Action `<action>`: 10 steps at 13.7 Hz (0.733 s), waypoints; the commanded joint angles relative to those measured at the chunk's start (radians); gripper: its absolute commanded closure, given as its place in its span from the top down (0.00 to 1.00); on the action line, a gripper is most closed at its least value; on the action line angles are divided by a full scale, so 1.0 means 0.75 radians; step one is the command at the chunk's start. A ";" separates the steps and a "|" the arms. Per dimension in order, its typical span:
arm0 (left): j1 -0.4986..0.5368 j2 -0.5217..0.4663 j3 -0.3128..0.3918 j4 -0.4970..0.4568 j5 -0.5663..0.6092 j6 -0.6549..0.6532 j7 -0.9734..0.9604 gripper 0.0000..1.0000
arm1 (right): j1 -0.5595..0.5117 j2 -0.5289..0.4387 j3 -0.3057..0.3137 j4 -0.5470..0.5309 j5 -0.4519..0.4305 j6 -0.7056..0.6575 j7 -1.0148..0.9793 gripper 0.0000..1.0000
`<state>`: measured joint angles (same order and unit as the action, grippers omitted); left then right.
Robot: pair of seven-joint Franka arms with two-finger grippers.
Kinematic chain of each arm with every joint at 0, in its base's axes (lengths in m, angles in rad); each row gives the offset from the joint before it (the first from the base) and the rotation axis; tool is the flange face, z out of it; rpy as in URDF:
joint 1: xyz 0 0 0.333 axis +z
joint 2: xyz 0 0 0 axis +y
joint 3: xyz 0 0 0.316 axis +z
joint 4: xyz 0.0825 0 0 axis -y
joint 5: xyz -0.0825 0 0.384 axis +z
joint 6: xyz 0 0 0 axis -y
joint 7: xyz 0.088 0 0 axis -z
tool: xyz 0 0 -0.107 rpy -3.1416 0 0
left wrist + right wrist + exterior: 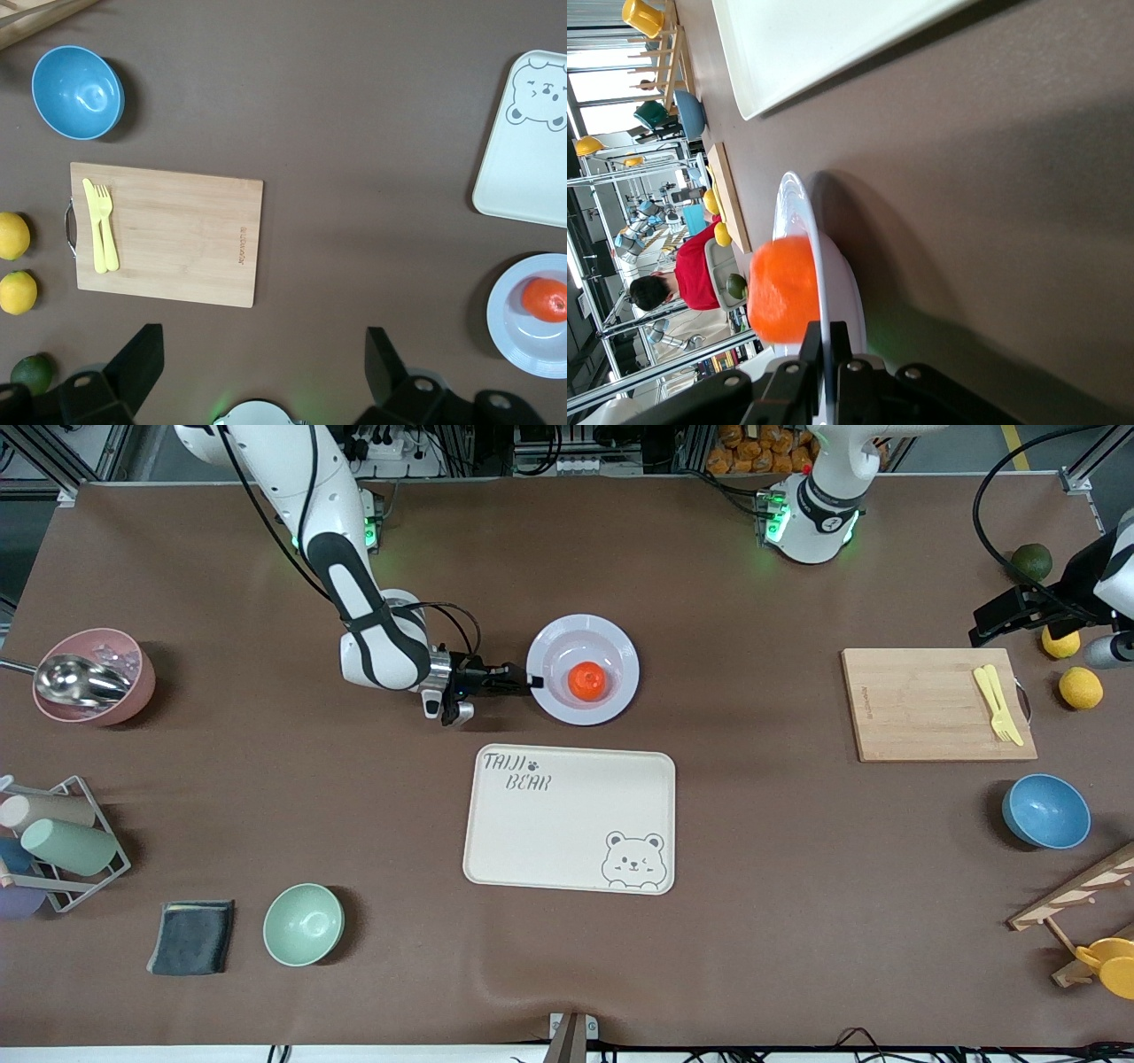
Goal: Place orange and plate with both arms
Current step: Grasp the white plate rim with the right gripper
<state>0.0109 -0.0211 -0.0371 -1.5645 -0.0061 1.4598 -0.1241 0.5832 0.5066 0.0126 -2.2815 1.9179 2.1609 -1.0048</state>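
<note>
Front view showing round glossy plate [620, 657] lying on matte brown table [753, 921], just above rectangular cream tray [567, 824], farther from camera. Smooth orange [586, 680] sitting in sunken centre. Right tool [529, 681] pinching thin plate rim at edge toward right arm's end, fingers clamped on rim. Left tool [261, 354] hanging high, waiting, over table near flat grained wooden board [921, 708] carrying yellow plastic cutlery [997, 701]; dark fingers [142, 359] spread wide, gripping nothing.
</note>
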 commanded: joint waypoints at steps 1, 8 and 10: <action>-0.019 -0.027 0.017 -0.021 -0.014 -0.001 0.012 1.00 | -0.009 0.004 0.002 0.015 0.034 0.013 -0.016 0.00; -0.017 -0.025 0.004 -0.017 -0.012 -0.001 0.008 1.00 | -0.037 -0.052 0.004 0.011 0.036 -0.109 0.006 0.00; -0.017 -0.025 0.004 -0.017 -0.012 -0.001 0.008 1.00 | -0.051 -0.056 0.004 0.011 0.036 -0.179 0.006 0.00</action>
<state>0.0034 -0.0211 -0.0377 -1.5645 -0.0061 1.4598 -0.1241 0.5689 0.4974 0.0079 -2.2586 1.9231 2.0689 -1.0038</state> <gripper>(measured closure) 0.000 0.952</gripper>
